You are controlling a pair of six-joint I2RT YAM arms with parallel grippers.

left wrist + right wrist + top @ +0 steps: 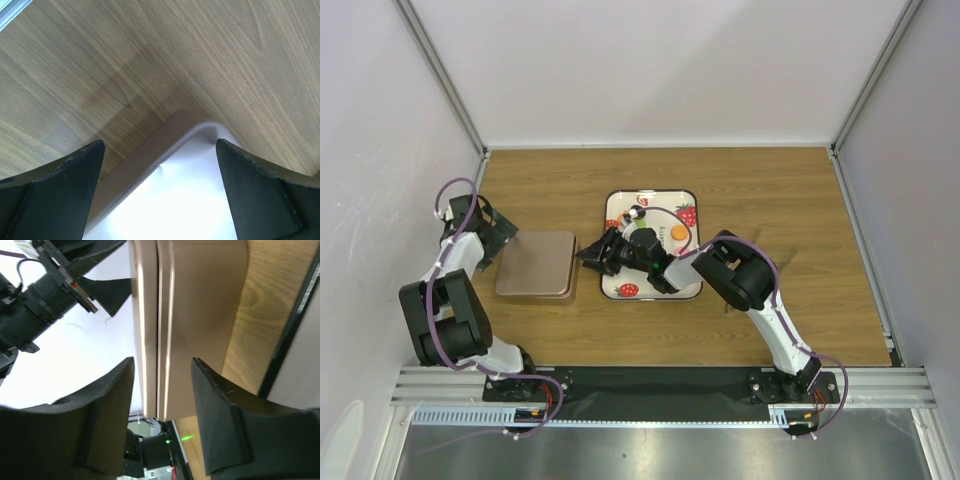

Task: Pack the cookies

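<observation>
While the cookies (677, 233) lie on the strawberry tray (650, 192) in the middle of the table (770, 190), both hands flank the closed box (537, 262). The left hand (160, 145) gapes empty over its corner and the right hand (162, 362) spreads empty toward its side, probably to open it.

- My left arm (450, 325) folds back from its base at the near edge, elbow bunched low at far left, forearm rising toward the back of the frame.
- My left gripper (498, 232) turns inward to the right, its two dark fingers (60, 190) spread wide with nothing between them.
- My right arm (745, 272) leans up and left from its base, bends sharply at the elbow, and stretches leftward across the centre.
- My right gripper (590, 252) points left at my other arm, jaws parted and holding nothing.
- The two grippers face each other, apart.
</observation>
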